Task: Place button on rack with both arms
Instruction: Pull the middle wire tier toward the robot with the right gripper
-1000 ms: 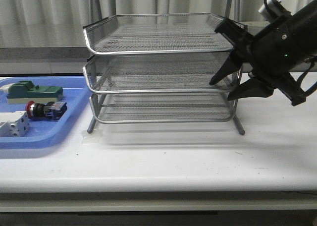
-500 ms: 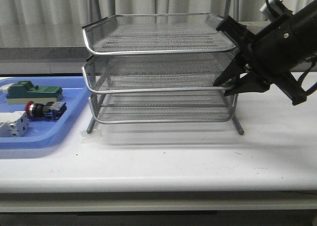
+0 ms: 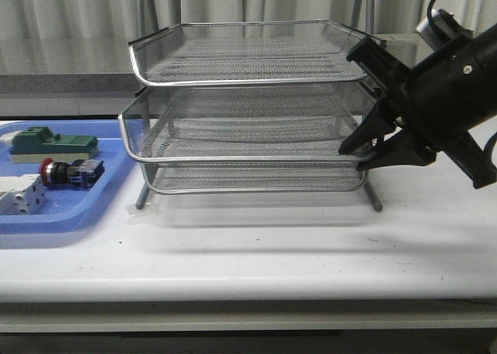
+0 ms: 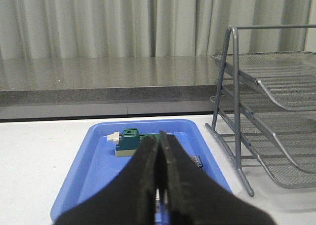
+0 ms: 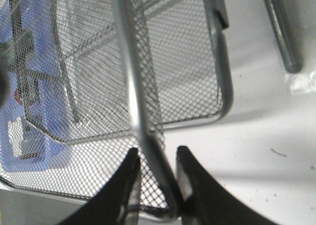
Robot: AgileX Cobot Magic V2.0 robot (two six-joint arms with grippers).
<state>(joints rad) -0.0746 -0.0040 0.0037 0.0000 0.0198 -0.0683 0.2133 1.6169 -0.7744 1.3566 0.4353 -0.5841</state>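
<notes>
The button [image 3: 70,171], with its red head and blue-black rear block, lies in the blue tray [image 3: 46,222] at the left. The silver three-tier rack [image 3: 248,81] stands mid-table, its middle tier [image 3: 233,159] slid out toward the front. My right gripper [image 3: 359,156] is shut on that tier's front right rim. In the right wrist view the rim [image 5: 133,87] runs between the fingers of the gripper [image 5: 157,158]. My left gripper [image 4: 159,151] is shut and empty above the blue tray [image 4: 94,161]. It hides most of the button; only a blue-black bit [image 4: 196,161] shows.
A green block-shaped part [image 3: 54,144] and a white terminal block [image 3: 19,195] share the blue tray. The green part also shows in the left wrist view [image 4: 128,141], with the rack's leg [image 4: 237,111] beside the tray. Curtains and a grey ledge lie behind.
My right gripper went from open around the middle tier's rim to shut on it. It then drew the tier out toward the front. The button has not moved.
</notes>
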